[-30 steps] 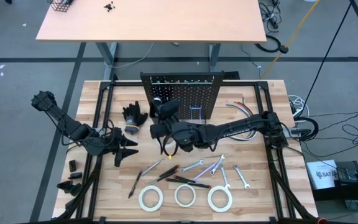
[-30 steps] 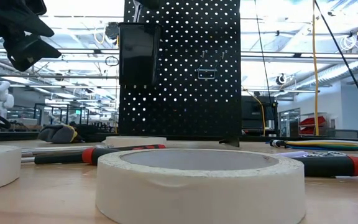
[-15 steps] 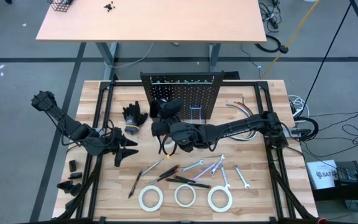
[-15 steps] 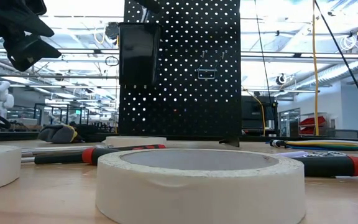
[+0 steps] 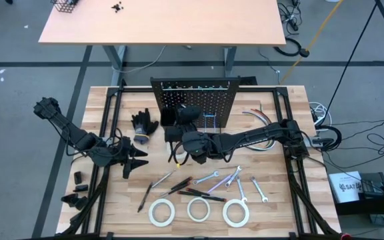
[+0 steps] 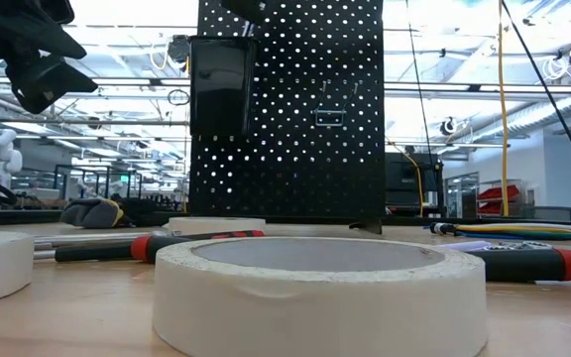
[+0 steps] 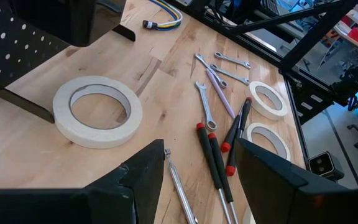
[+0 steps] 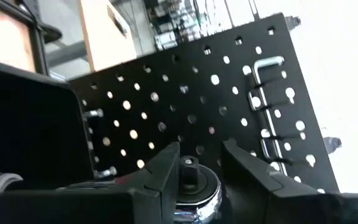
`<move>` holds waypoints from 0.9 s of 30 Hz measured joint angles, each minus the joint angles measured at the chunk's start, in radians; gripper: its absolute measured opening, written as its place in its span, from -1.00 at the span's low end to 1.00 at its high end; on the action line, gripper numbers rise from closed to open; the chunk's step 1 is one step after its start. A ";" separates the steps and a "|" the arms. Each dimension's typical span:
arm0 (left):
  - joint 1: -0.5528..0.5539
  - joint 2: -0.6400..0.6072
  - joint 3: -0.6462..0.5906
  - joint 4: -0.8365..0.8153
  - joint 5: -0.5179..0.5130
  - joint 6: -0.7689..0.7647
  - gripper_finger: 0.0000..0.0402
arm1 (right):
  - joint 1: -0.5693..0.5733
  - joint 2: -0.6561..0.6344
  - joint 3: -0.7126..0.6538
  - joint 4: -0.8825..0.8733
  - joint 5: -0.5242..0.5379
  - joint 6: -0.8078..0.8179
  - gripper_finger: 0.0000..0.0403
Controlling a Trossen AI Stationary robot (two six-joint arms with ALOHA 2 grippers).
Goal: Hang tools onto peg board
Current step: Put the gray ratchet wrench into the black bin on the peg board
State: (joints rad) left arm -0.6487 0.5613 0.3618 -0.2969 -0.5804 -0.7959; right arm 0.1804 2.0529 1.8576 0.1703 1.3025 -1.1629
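One ratchet (image 8: 194, 186) btwn right pincer (image 8: 199, 163) fingers

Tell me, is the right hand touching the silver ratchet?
Touching. In the right wrist view the ratchet sits between the right hand's two fingers, its head against both, in front of the peg board.

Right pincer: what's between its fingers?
The right pincer has the silver ratchet head between its fingers, facing the peg board. The ratchet's handle is hidden behind the fingers.

Black gloves (image 5: 143, 124) and multicoloured cables (image 5: 257, 117) lie on the wooden tabletop (image 5: 279, 207).
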 joint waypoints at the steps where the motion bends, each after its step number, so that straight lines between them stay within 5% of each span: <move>1: 0.000 0.000 0.000 0.000 0.000 0.000 -0.02 | 0.001 0.000 0.000 0.002 -0.003 0.000 -0.45; 19: 0.000 0.000 0.000 0.001 0.009 -0.007 -0.02 | 0.012 -0.002 0.064 -0.015 0.021 0.208 -0.44; 27: 0.000 0.000 0.000 0.001 0.011 -0.006 -0.02 | 0.009 -0.003 0.064 -0.358 -0.026 0.213 -0.44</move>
State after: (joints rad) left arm -0.6487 0.5613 0.3618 -0.2958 -0.5697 -0.8021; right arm 0.1894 2.0499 1.9217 -0.1879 1.2760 -0.9497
